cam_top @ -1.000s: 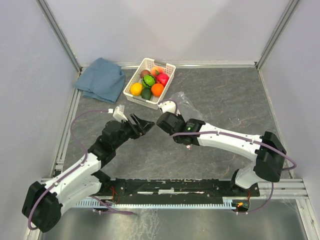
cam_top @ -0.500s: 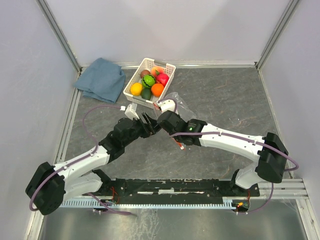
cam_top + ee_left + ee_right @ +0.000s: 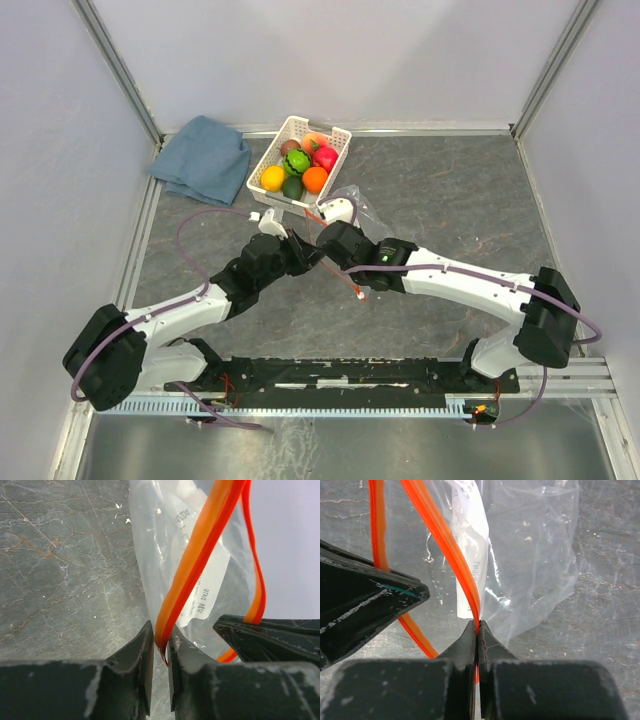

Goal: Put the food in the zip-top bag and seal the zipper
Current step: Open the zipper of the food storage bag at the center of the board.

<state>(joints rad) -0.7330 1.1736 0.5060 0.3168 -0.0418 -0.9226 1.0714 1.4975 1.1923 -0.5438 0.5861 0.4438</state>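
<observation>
1. The zip-top bag (image 3: 535, 555) sat just beside the basket (image 3: 344, 146), where the food (image 3: 315, 178) lay.
2. Left gripper (image 3: 161, 652) — jaws nearly closed — pinched one zipper (image 3: 200, 555) lip.
3. Right gripper (image 3: 477, 630), clamped tight, held the opposite lip; pulling apart should widen the mouth.

Light in the overhead view is soft and even, falling from above. The arms throw only faint, short shadows on the dark table (image 3: 450, 200), and the pale walls (image 3: 400, 50) are bright without burning out. That view is sharp from edge to edge, with little bending of straight lines. In the left wrist view the zipper (image 3: 200, 555) glows a saturated orange, the left gripper (image 3: 159, 642) is soft and dark up close, and the table behind is crisp. In the right wrist view the bag (image 3: 535, 555) carries small white glints along its creases, and the right gripper (image 3: 477, 630) is dark and slightly blurred
</observation>
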